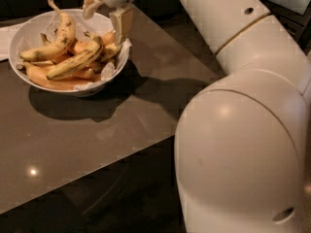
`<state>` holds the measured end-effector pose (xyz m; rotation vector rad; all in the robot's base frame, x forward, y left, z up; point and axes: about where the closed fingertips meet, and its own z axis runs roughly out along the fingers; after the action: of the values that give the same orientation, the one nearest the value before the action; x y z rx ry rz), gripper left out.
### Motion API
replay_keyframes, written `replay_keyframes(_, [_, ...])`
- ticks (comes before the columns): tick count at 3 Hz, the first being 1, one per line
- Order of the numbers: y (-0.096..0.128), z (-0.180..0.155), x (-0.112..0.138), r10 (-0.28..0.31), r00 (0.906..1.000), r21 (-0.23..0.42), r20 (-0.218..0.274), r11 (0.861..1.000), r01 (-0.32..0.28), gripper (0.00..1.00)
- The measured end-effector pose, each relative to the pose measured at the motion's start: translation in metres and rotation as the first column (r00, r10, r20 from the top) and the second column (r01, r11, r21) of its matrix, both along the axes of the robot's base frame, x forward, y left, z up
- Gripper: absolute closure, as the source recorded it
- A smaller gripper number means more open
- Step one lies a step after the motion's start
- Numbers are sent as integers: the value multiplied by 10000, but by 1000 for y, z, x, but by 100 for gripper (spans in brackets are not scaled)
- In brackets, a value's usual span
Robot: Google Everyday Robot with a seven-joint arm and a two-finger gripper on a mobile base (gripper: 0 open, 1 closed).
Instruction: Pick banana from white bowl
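Note:
The white bowl [25, 32] stands at the table's far left, lined with white paper and full of bananas. The banana [73, 62], long, speckled and dark-streaked, lies diagonally on top of the pile. A hooked banana [56, 39] with a thin stem lies behind it, and orange-toned bananas [53, 84] lie below. My gripper [106, 14] hangs open above the bowl's back right part. One finger [121, 25] is just above a shorter banana's right tip and the other [90, 4] is near the back rim. It holds nothing.
The dark grey table [121, 125] runs to a front edge that slants across the lower middle. My large white arm [243, 130] fills the right side. A white paper [5, 35] lies at the left edge behind the bowl.

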<state>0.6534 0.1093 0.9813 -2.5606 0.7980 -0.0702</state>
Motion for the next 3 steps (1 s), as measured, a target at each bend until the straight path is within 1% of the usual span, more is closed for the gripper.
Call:
replay_keyframes(1, [8, -6, 0, 134, 9998, -23, -177, 9999, -134, 33])
replay_keyframes(2, [14, -16, 0, 246, 9988, -27, -427, 9997, -247, 49])
replay_keyframes(3, [17, -23, 0, 246, 9977, 0, -630, 9997, -247, 48])
